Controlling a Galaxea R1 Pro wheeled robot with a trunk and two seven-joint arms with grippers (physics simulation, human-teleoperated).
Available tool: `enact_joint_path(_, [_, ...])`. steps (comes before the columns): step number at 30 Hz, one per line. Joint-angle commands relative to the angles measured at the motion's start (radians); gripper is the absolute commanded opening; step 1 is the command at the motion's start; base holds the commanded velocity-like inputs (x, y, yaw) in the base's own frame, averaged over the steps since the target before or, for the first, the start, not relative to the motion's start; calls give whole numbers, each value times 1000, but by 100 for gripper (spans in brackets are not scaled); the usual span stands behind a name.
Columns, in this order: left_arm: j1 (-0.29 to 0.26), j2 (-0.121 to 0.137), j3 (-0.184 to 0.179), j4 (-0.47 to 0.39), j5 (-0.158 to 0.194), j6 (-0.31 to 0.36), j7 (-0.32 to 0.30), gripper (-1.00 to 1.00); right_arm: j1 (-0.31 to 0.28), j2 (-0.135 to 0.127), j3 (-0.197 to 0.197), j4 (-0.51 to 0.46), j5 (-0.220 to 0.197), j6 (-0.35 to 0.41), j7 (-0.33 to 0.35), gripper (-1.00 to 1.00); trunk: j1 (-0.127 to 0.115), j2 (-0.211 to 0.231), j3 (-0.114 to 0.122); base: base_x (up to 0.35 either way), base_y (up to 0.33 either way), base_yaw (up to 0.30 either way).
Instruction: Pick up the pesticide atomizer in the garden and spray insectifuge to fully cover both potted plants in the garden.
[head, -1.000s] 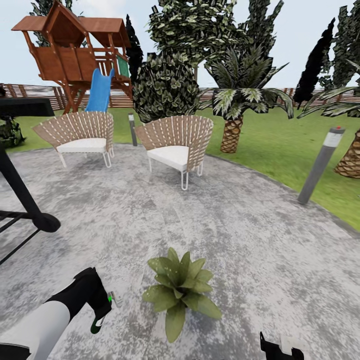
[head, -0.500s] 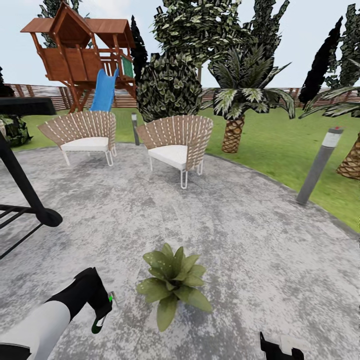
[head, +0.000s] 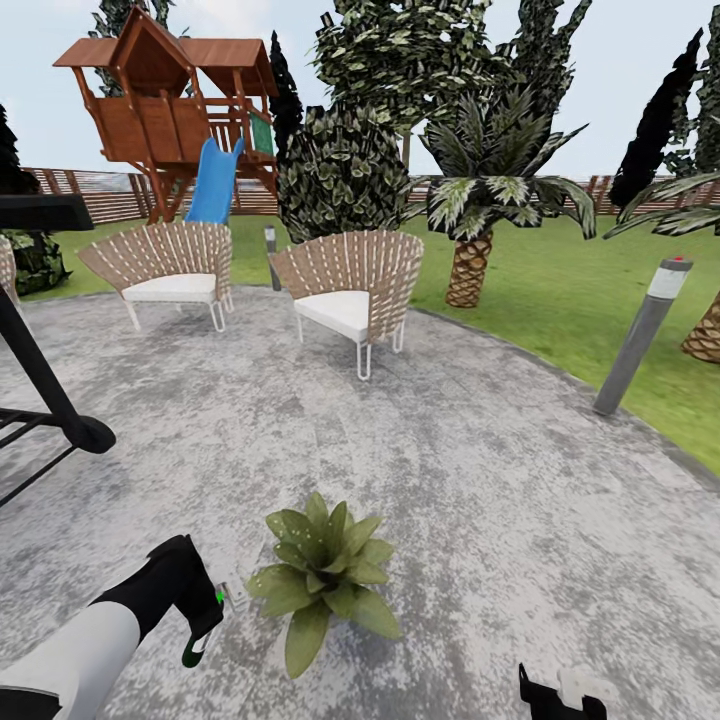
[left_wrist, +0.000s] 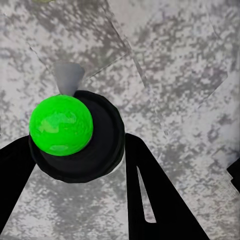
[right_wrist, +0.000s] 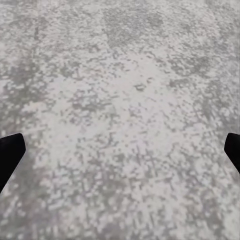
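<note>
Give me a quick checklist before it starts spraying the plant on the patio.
1. Atomizer in hand: ok. The left gripper is shut on the pesticide atomizer.
2. Target in view: ok. One potted plant sits on the grey patio, just beside the left gripper.
3. Nozzle aimed at the leaves: cannot tell.
4. Insectifuge on the leaves: partly, whitish specks visible on some upper-left leaves.
5. Right gripper free: ok, its fingers are apart over bare patio.
6. Second potted plant located: cannot tell.

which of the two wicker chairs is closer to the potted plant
The right-hand wicker chair, in front of the dark bush; the other chair sits further left, below the slide, farther from the potted plant.
</note>
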Motion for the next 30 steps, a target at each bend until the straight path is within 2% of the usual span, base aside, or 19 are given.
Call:
enact_joint_path(1, [0, 1, -4, -1, 0, 7, -5, -100, 0, -1, 9, -1, -4, -1, -7, 100, 0, 0, -1, 0, 0, 0])
enact_joint_path(14, [0, 0, -4, 1, 3, 7, -8, -100, 0, -1, 9, 0, -4, -1, -8, 100, 0, 0, -1, 0, 0, 237])
enact_joint_path(19, [0, 8, -3, -1, 1, 7, -8, -100, 0, 1, 9, 0, -4, -1, -8, 100, 0, 0, -1, 0, 0, 253])
enact_joint_path(25, [0, 2, -4, 1, 1, 7, -8, -100, 0, -2, 10, 1, -3, -1, -7, 100, 0, 0, -1, 0, 0, 14])
enact_joint_path(30, [0, 1, -4, 1, 1, 7, -8, -100, 0, -10, 12, 39, -2, -1, -7, 100, 0, 0, -1, 0, 0, 0])
